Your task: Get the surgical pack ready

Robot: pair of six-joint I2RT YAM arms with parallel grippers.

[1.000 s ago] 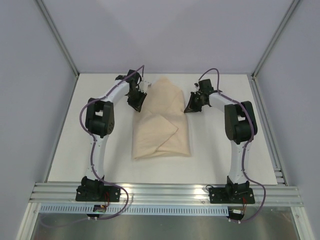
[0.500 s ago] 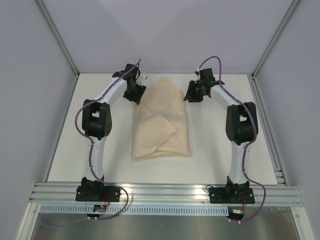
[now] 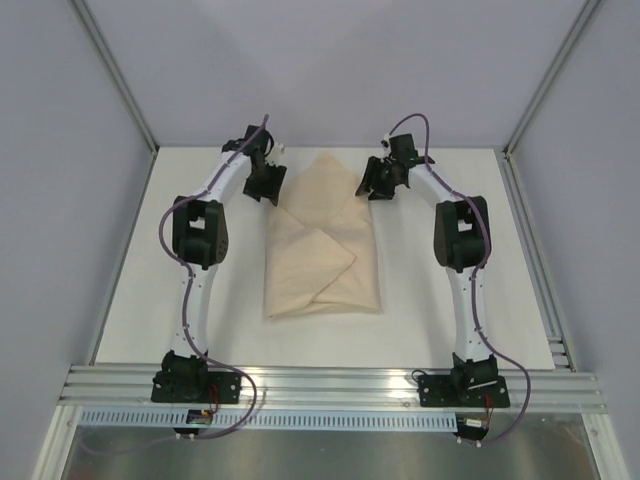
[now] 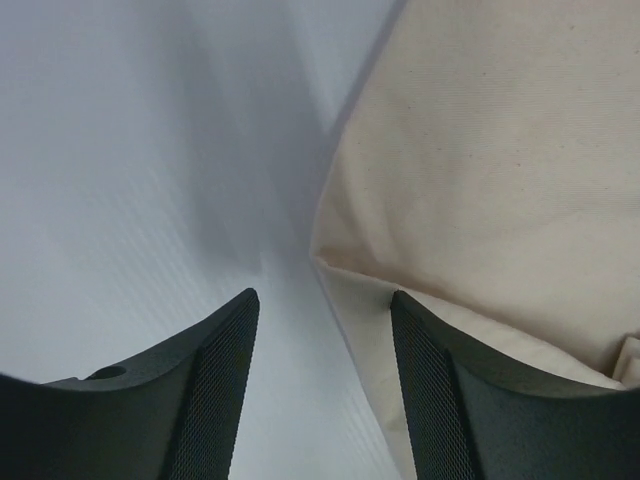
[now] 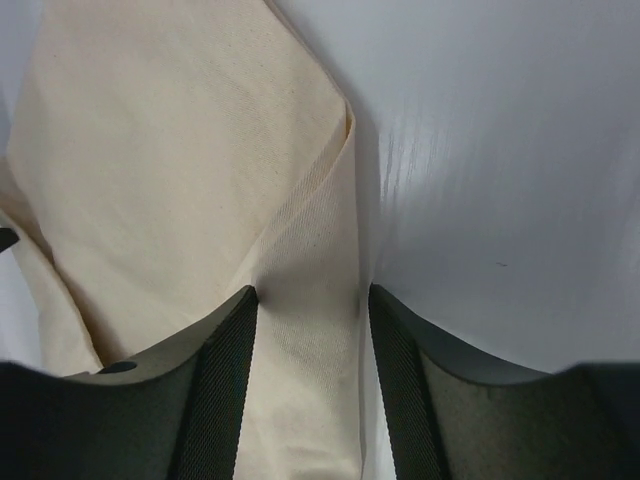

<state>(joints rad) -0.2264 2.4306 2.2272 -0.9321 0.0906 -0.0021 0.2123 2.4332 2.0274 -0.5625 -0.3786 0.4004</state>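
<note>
The surgical pack [image 3: 320, 245] is a beige cloth bundle folded into a long parcel on the white table, its far end a pointed flap. No tray, tools or gauze show. My left gripper [image 3: 267, 187] hovers at the flap's left edge. In the left wrist view it [image 4: 322, 295] is open, with the cloth's [image 4: 500, 150] corner by its right finger and nothing pinched. My right gripper [image 3: 372, 184] is at the flap's right edge. In the right wrist view it [image 5: 311, 290] is open too, and a fold of cloth [image 5: 180, 150] lies loose between its fingers.
The white table [image 3: 450, 300] is walled by grey panels on three sides. An aluminium rail [image 3: 330, 385] carrying both arm bases runs along the near edge. A metal channel [image 3: 535, 250] borders the right side.
Both grippers have drawn back toward the far edge of the table, the right one also slightly inward. The cloth bundle lies as before.
</note>
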